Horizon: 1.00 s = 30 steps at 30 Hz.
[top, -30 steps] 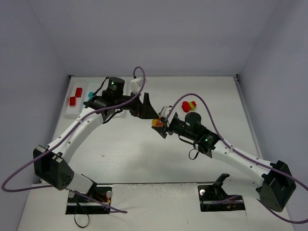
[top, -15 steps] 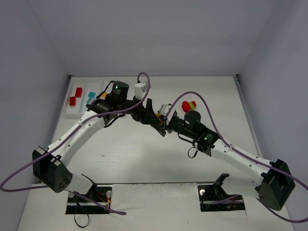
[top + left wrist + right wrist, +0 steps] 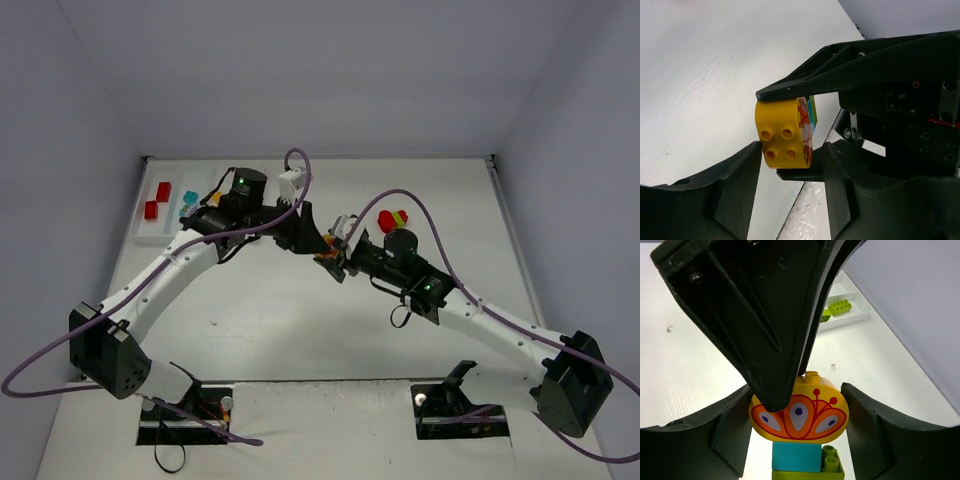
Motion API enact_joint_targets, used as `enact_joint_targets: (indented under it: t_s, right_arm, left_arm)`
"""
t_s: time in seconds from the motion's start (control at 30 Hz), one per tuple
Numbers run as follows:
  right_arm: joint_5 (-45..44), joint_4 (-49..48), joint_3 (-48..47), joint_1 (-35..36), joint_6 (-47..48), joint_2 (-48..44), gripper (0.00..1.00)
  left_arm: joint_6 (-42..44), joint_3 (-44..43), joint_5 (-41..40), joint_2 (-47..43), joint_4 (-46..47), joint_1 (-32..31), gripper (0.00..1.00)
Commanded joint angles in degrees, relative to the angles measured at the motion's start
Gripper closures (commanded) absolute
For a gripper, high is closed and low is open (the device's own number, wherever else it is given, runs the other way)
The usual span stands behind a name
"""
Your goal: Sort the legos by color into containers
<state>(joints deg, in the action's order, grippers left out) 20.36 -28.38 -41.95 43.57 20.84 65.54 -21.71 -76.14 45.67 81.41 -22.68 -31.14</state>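
Two grippers meet on one toy over the middle of the table [image 3: 260, 325]. The right gripper [image 3: 796, 389] is clamped on a clump of bricks [image 3: 785, 137], its fingers pressed against opposite sides of the yellow brick [image 3: 805, 415] at the clump's end. The left gripper [image 3: 791, 146] stands with one finger on each side of that same brick. Whether those fingers press on it or only flank it cannot be told.

Much of the clump is hidden. In the right wrist view a broad black finger of the left gripper covers the yellow brick's upper left, and the bottom edge of the frame cuts off the lowest brick. In the left wrist view the other bricks show only as thin slivers behind the yellow one. From above, the clump is a small orange and yellow speck between the black fingers.

The yellow brick has a rounded top, four studs on one end and an orange and red fan pattern with blue dots on its face. Next to it sits a cyan brick [image 3: 796, 456], then a lime green brick [image 3: 807, 471].

A second clump [image 3: 392, 219] of red, yellow and green lies on the table beyond the right arm. The white tray [image 3: 150, 232] sits at the far left corner, holding red bricks [image 3: 163, 190] and a cyan piece [image 3: 190, 196]. Green bricks [image 3: 840, 306] show in the tray in the right wrist view.
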Motion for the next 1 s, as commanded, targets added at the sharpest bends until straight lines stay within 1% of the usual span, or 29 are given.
enact_joint_targets:
  t_s: [0.0,0.03,0.1,0.33,0.37,0.4,0.43,0.47,0.5,0.53,0.57,0.6,0.63,0.67,0.73,0.77,0.83,0.87,0.9,0.97]
  right_arm:
    - [1.52,-7.21,-2.96,0.29,-0.63,0.12,0.9]
    - [1.61,-7.13,-2.96,0.29,-0.63,0.29,0.9]
    - [1.88,-7.3,-3.13,0.37,-0.63,0.38,0.91]
    - [2.32,-7.74,-3.31,0.37,-0.98,0.56,0.9]
    - [2.32,-7.83,-3.31,0.37,-0.98,0.47,0.9]
    - [2.4,-7.83,-3.31,0.37,-0.98,0.47,0.9]
    - [2.23,-7.74,-3.22,0.37,-0.89,0.55,0.9]
    - [2.23,-7.74,-3.22,0.37,-0.89,0.56,0.9]
    - [1.88,-7.65,-3.13,0.37,-0.89,0.73,0.89]
    - [1.79,-7.48,-3.13,0.29,-0.89,0.73,0.87]
    - [1.7,-7.22,-3.13,0.37,-0.98,0.82,0.8]
    - [1.61,-7.04,-3.05,0.29,-0.98,0.91,0.74]
    - [1.26,-6.69,-3.13,0.29,-1.06,1.08,0.63]
    - [0.57,-5.99,-3.13,0.37,-1.15,1.08,0.43]
    - [-0.23,-5.11,-3.13,0.37,-1.15,0.82,0.31]
    - [-1.1,-4.41,-2.96,0.29,-1.07,0.65,0.2]
    - [-2.07,-3.97,-2.43,0.2,-0.8,-0.23,0.12]
    - [-2.43,-3.61,-1.91,0.2,-0.71,-0.67,0.05]
    - [-3.13,-3.44,-1.64,0.11,-0.63,-1.37,0.02]
    - [-3.66,-2.48,-1.12,0.02,-0.36,-1.82,0.0]
  left_arm:
    - [-0.61,-0.5,3.55,-0.02,4.04,-1.03,0.54]
    - [-0.61,-0.5,3.55,-0.02,4.13,-1.03,0.53]
    - [-0.61,-0.5,3.64,0.07,4.22,-1.03,0.46]
    - [-0.17,-0.33,3.55,0.77,3.87,-1.12,0.46]
    - [-0.08,-0.41,3.81,0.95,3.78,-1.12,0.47]
    - [-0.08,-0.41,4.25,1.03,3.78,-1.12,0.51]
    - [-0.08,-0.33,4.16,1.04,3.78,-1.12,0.6]
    - [-0.08,-0.33,3.99,0.95,3.87,-1.12,0.78]
    - [0.09,-0.33,3.81,0.6,4.04,-1.12,0.85]
    - [0.18,-0.33,3.81,0.51,4.04,-1.12,0.89]
    - [0.18,-0.33,3.73,0.33,4.13,-1.12,0.94]
    - [0.27,-0.24,3.64,-0.1,4.39,-1.12,0.97]
    - [0.62,0.02,3.29,-0.37,4.4,-1.12,0.99]
    - [0.97,0.2,3.11,-0.63,4.48,-1.12,1.0]
    - [1.76,0.64,2.67,-1.42,4.04,-1.03,1.0]
    - [1.94,0.81,2.15,-1.69,3.87,-0.95,1.0]
    - [2.55,0.9,1.88,-2.13,3.25,-0.86,1.0]
    - [2.64,1.08,1.79,-2.22,3.25,-0.77,1.0]
    - [2.64,1.17,1.79,-2.13,3.17,-0.77,1.0]
    - [2.64,1.08,1.79,-2.13,3.08,-0.59,1.0]
